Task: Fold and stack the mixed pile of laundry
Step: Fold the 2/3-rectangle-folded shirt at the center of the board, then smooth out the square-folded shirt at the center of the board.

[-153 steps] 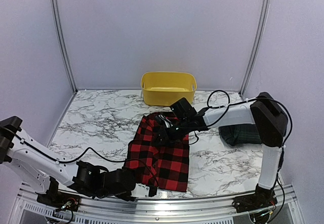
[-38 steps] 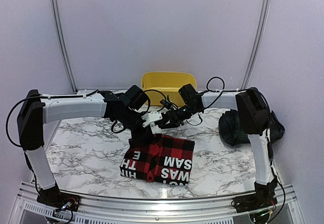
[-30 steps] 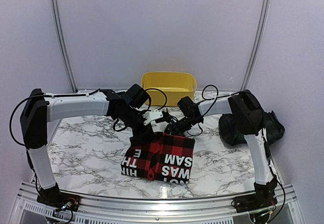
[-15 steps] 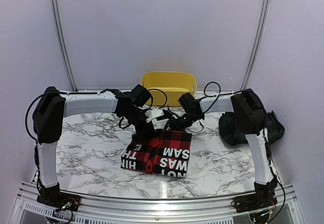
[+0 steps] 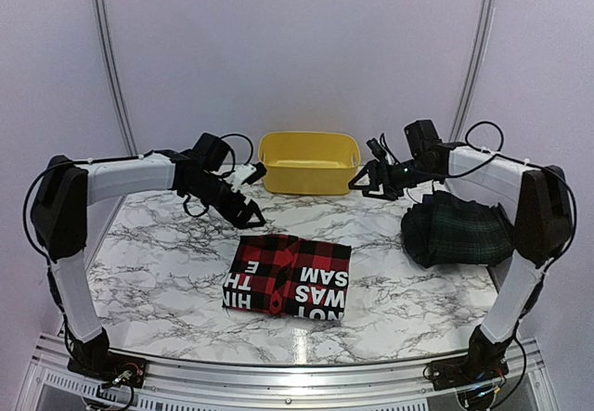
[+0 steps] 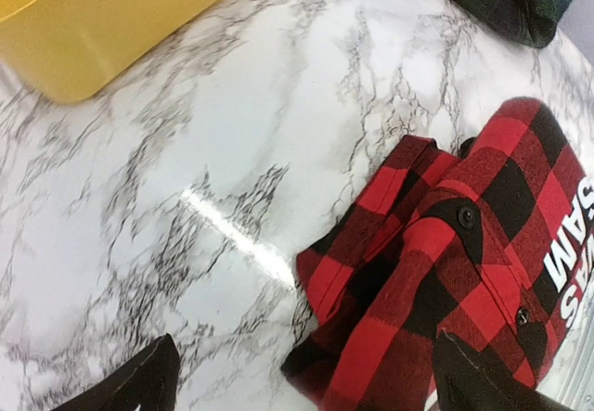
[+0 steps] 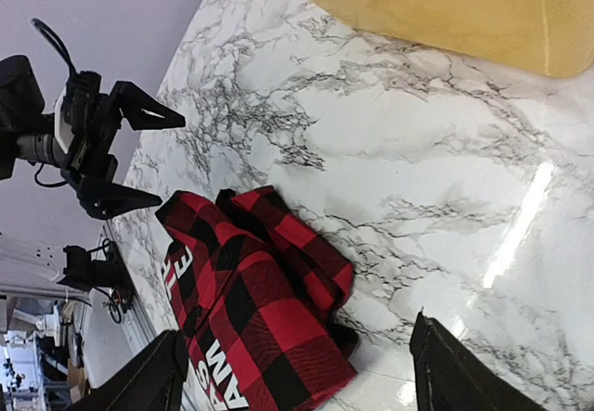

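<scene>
— Both grippers are off it now; a moment ago they were down together at the far edge of the red-and-black checked shirt [image 5: 290, 276], and now they're up and drawn well apart.

— Let go of it, have they?

— Yes; the left gripper [image 5: 252, 198] hangs over the marble table [image 5: 158, 244] to the left of the shirt with its jaws spread wide and nothing between them; the right gripper [image 5: 364, 168] is up beside the yellow tub [image 5: 309, 162], spread too and empty.

— And the shirt?

— Lying flat near the middle of the table, a tidy rectangle, its white lettering [image 5: 320, 292] facing up along the near half; nothing touches it. From the left wrist view the far-left corner looks a bit rumpled, the layers not quite square.

— So that one's finished?

— I'd say the fold is done, or close enough; one more tuck at that corner wouldn't hurt.

— What's left, then?

— The dark tartan garment [image 5: 457, 230] sits bunched in a heap at the right edge, under the right arm, not yet folded; I'd guess it's next, and it has to end up on top of the red shirt. I can't spot a plain navy piece from here.
</scene>
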You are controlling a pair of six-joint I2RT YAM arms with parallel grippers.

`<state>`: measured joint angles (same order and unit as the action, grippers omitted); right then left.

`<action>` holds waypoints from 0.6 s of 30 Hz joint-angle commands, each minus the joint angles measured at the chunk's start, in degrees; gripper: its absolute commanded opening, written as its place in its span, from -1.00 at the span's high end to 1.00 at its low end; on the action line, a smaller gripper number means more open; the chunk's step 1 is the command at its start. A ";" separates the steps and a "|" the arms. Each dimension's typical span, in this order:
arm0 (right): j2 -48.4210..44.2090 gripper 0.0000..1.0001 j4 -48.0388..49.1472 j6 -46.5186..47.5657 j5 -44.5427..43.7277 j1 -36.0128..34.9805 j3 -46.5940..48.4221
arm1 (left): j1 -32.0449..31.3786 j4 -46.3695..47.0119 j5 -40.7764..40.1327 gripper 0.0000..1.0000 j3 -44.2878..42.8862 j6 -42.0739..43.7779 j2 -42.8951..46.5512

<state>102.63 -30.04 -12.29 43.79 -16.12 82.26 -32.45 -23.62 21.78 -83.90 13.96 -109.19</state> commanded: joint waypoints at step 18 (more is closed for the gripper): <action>3.40 -0.18 12.06 -1.52 2.86 -9.47 -16.56 | 6.70 34.52 23.82 -0.37 24.44 -37.11 1.38</action>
<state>102.94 -19.25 -14.94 46.15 -24.71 62.13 -25.71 3.27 41.10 -59.72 -18.20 -105.93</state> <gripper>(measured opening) 0.664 0.806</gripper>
